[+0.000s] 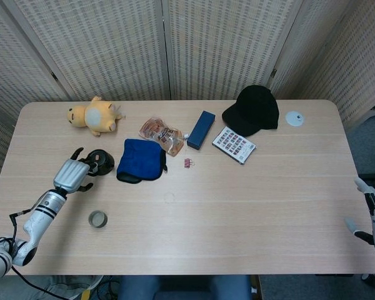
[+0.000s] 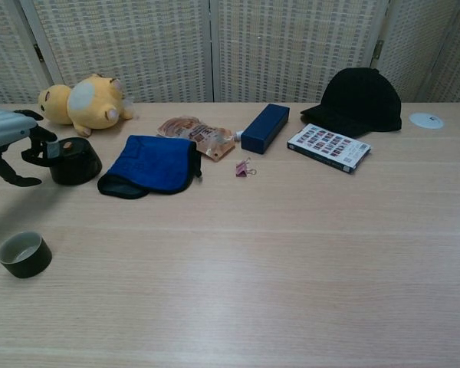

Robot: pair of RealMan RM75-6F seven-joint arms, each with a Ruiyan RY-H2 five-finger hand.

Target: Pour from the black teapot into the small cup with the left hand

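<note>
The black teapot (image 1: 100, 161) (image 2: 75, 161) stands on the table left of the blue cloth. My left hand (image 1: 72, 173) (image 2: 8, 141) is just to its left with fingers spread. Its fingertips (image 2: 40, 142) reach the pot's near side, but I cannot tell whether they close on the handle. The small dark cup (image 1: 98, 219) (image 2: 24, 254) sits upright near the table's front edge, apart from the hand and pot. My right hand (image 1: 374, 216) hangs past the table's right edge, fingers apart and holding nothing.
A folded blue cloth (image 1: 140, 160) lies right beside the teapot. A yellow plush toy (image 1: 94, 116) is behind it. Further right are a snack packet (image 1: 160, 133), pink clip (image 1: 188, 163), blue box (image 1: 201, 129), patterned card (image 1: 234, 144), black cap (image 1: 253, 109) and white disc (image 1: 294, 118).
</note>
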